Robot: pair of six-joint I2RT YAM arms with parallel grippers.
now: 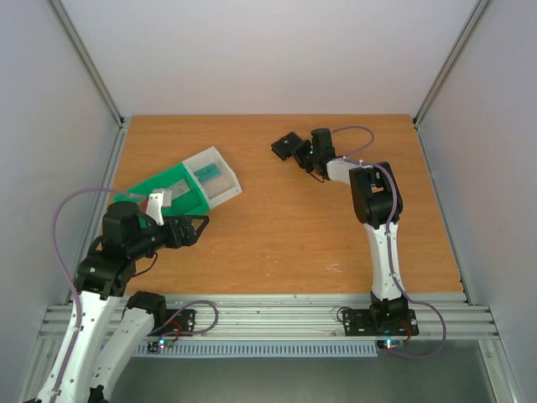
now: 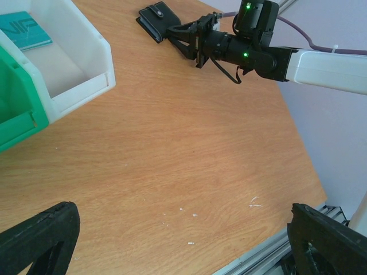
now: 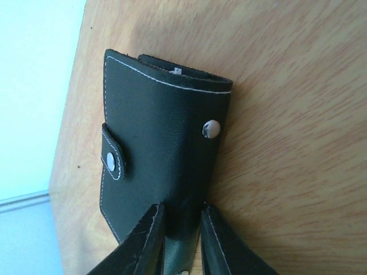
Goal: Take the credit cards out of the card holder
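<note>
The top external camera looks down from above the near edge over the whole tabletop (image 1: pixel 277 243). The left wrist camera, raised near the left edge, faces across toward the right edge, sharing the card holder (image 2: pixel 153 17) by the far edge. The right wrist camera sits close against that holder.

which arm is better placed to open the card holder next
Right. The right gripper pinches an edge of the folded card holder; the left gripper hangs open beside the tray, well across the table.

Left tool (image 2: pixel 183 212) wide, right tool (image 3: pixel 181 209) narrow.
</note>
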